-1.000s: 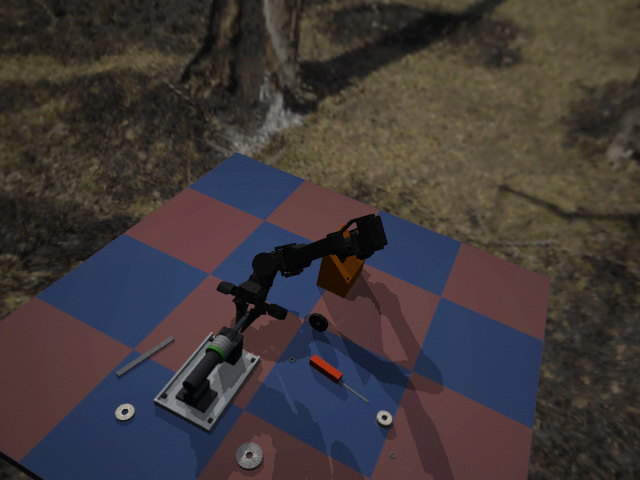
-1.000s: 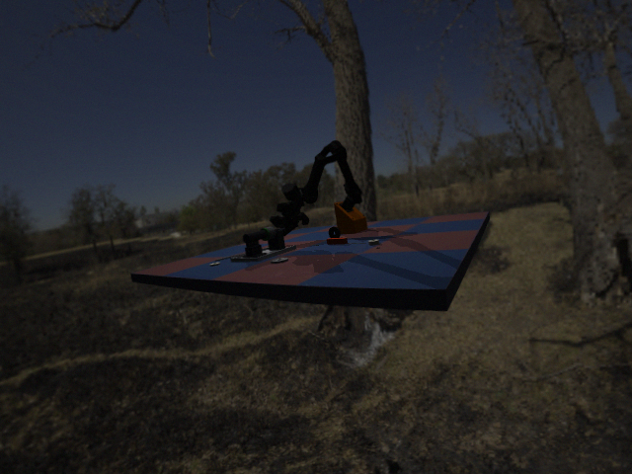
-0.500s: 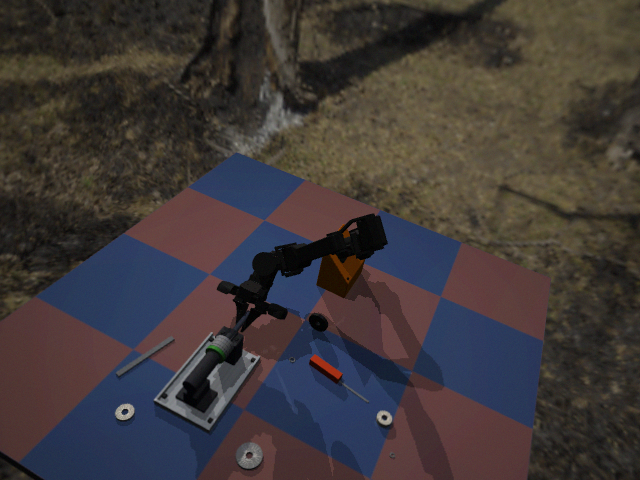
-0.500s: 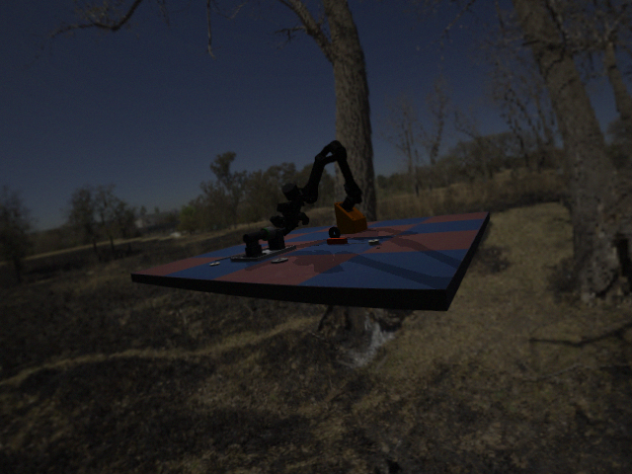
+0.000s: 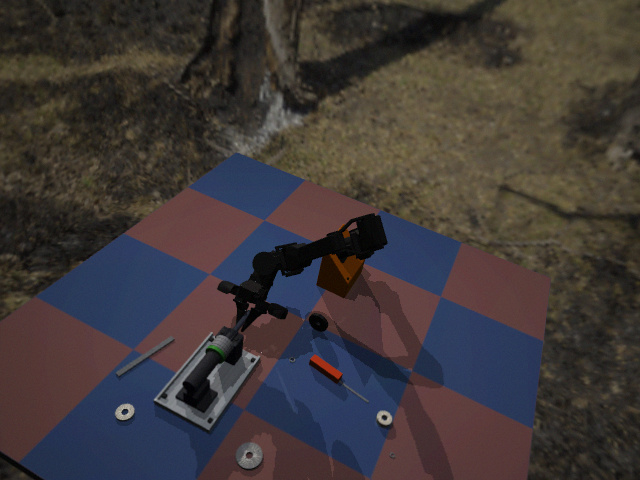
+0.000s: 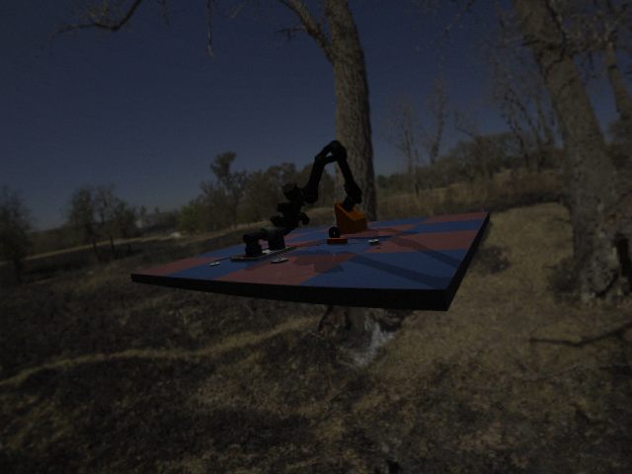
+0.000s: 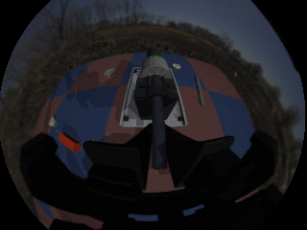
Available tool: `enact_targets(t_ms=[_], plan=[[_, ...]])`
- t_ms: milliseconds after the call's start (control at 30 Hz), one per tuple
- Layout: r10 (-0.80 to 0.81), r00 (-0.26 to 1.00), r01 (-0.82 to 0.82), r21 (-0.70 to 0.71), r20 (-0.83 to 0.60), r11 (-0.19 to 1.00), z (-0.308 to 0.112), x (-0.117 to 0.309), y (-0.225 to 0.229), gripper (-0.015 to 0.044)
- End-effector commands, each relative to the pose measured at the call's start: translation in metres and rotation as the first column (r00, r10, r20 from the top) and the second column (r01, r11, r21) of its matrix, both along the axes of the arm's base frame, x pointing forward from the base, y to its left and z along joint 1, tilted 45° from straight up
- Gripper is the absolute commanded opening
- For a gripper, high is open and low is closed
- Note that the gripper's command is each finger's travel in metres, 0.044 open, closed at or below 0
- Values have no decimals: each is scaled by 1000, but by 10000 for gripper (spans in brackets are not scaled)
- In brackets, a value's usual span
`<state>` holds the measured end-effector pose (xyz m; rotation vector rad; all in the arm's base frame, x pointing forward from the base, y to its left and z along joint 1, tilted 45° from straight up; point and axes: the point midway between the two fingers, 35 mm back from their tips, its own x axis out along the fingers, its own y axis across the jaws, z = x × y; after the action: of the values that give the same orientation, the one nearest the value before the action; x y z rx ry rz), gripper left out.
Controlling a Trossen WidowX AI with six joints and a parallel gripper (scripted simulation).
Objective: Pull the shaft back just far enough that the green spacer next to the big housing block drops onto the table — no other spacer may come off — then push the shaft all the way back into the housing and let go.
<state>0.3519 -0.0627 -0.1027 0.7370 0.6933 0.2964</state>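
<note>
My gripper (image 5: 244,322) (image 7: 155,126) is shut on the dark shaft (image 5: 240,324) (image 7: 158,112), on the part that sticks out behind the rear support block (image 5: 236,351) (image 7: 168,98). The green spacer (image 5: 214,352) (image 7: 155,57) is on the shaft line, against the end of the long black housing (image 5: 201,369). Grey spacers (image 5: 222,342) (image 7: 155,67) sit side by side between it and the rear support block. The housing stands on a pale base plate (image 5: 233,384) (image 7: 137,123). The shaft's inner part is hidden by spacers and housing.
An orange-red screwdriver (image 5: 325,367) (image 7: 69,142) and a black wheel (image 5: 318,321) lie right of the plate in the top view. A grey bar (image 5: 145,356) (image 7: 200,91) lies left. Loose washers (image 5: 124,412) (image 5: 249,455) (image 5: 384,417) lie around. An orange block (image 5: 330,276) (image 6: 350,220) stands by the arm base.
</note>
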Motion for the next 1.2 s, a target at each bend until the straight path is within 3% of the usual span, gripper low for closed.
enact_targets(t_ms=[0, 1167], plan=[[5, 1000, -5, -1, 4, 1000, 1, -1, 0, 0], [5, 1000, -5, -1, 4, 1000, 0, -4, 0, 0]])
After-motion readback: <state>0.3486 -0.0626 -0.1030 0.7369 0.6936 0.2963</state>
